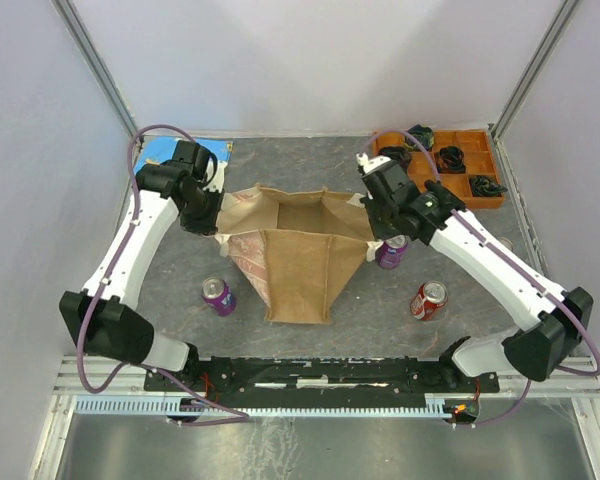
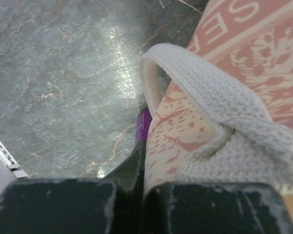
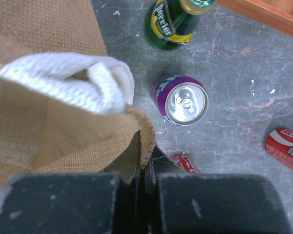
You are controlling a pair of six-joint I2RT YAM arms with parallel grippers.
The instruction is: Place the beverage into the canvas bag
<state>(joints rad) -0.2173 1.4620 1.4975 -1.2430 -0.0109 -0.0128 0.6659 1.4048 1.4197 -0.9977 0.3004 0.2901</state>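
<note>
The tan canvas bag stands open at the table's middle, with a pale patterned panel and cream rope handles. My left gripper is shut on the bag's left rim; the wrist view shows fabric pinched between the jaws. My right gripper is shut on the right rim, as its wrist view shows. A purple can stands left of the bag. A second purple can stands right of it, below my right gripper. A red can lies further right.
A green bottle lies beyond the purple can. Another red can is partly hidden behind my right finger. An orange compartment tray with dark items sits at the back right. A blue item lies at the back left.
</note>
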